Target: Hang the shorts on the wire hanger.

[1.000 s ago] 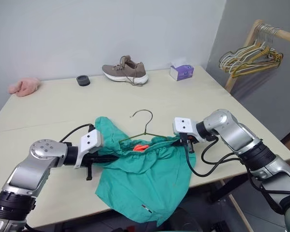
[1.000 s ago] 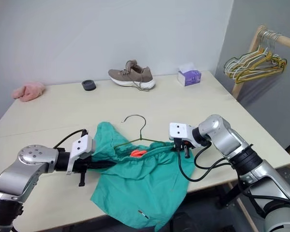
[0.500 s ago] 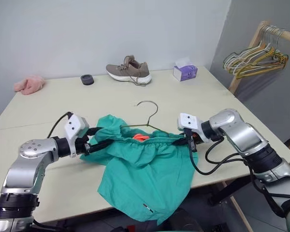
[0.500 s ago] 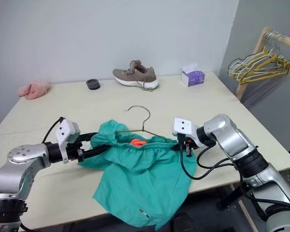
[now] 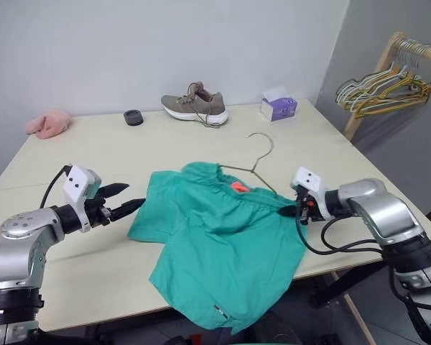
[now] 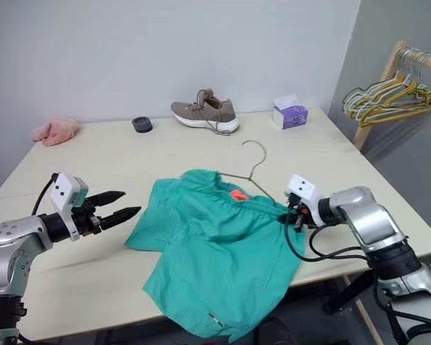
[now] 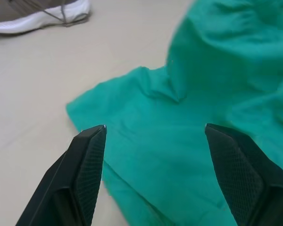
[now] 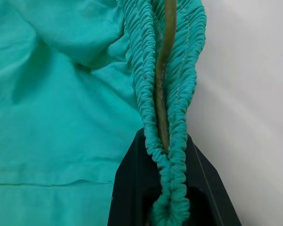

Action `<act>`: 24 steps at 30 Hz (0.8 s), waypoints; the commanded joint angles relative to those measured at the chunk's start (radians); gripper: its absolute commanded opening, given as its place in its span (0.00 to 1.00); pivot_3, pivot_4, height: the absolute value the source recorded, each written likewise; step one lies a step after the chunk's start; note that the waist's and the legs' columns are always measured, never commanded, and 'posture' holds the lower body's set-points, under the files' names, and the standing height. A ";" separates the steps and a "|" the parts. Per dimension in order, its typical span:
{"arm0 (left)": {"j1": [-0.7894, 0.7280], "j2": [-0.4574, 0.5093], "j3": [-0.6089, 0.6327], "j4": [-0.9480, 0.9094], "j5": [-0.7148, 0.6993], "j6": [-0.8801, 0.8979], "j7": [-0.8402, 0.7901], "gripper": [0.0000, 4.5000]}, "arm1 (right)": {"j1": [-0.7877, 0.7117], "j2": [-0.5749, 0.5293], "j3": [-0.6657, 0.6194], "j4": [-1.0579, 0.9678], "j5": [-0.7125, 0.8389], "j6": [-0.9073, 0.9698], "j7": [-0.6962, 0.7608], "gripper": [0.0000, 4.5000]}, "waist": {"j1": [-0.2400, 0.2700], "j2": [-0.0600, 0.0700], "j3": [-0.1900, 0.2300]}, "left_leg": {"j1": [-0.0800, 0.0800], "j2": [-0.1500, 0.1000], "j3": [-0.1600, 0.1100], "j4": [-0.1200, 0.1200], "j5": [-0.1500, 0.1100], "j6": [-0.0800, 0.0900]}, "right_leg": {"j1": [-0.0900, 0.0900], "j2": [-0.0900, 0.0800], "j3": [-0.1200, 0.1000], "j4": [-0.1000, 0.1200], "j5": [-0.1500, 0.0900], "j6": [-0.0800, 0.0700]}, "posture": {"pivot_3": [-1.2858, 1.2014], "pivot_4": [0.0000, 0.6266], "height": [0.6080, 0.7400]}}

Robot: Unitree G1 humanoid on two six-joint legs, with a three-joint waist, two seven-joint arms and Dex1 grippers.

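Two claws frame what we see on the pale surface [image 5: 201, 144]. Our left claw [image 5: 122, 199] hangs well above the surface with its black fingers [image 7: 87, 165] spread apart and nothing between them; it sits just beside the near-left edge of the shorts [image 5: 223, 251], not touching the cloth. Our right claw [image 5: 292, 213] is clenched on the gathered waistband at the right end of the shorts, and in the right wrist view we see the olive wire hanger [image 8: 162, 80] running along inside the bunched elastic that the fingers [image 8: 132, 197] pinch, so both wire and cloth sit in the grip.

We see the shorts lying spread across the front middle of the surface, waistband toward the far side, one leg draping over the near edge. A small orange tag [image 5: 238, 187] shows inside the waist. The hanger's hook [image 5: 262, 147] rises out of the waistband toward the back of the surface.

Further back we see a brown shoe [image 5: 195, 105], a small dark disc [image 5: 133, 117], a purple tissue box [image 5: 279, 108] and a pink cloth [image 5: 49, 123]. Off to the right a wooden rack [image 5: 377, 65] carries a bunch of hangers [image 5: 384, 85].
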 commanded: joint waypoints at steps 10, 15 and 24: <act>-0.211 -0.103 -0.213 -0.315 -0.216 0.261 -0.038 0.99 | 0.317 -0.024 -0.542 -0.269 0.126 0.362 -0.284 0.00 | -0.030 0.000 0.000 | 0.002 -0.001 0.001 0.001 0.000 0.000 | 0.002 0.000 0.001 0.000 0.000 0.000 | 0.35 0.00 1.00; -0.326 -0.205 -0.304 -0.327 -0.179 0.229 0.013 0.99 | 0.418 -0.078 -0.732 -0.298 0.120 0.478 -0.345 0.00 | -0.079 0.000 0.000 | 0.002 -0.001 0.001 0.001 0.000 0.000 | 0.002 0.000 0.003 0.000 0.000 0.000 | 0.33 0.00 1.00; -0.442 -0.376 -0.445 -0.303 -0.093 0.170 0.077 0.99 | 0.391 -0.159 -0.940 -0.204 0.054 0.434 -0.501 0.00 | -0.185 0.002 -0.001 | 0.003 -0.002 -0.001 -0.003 0.000 0.001 | 0.005 0.001 0.001 -0.006 -0.001 0.002 | 0.31 0.00 1.00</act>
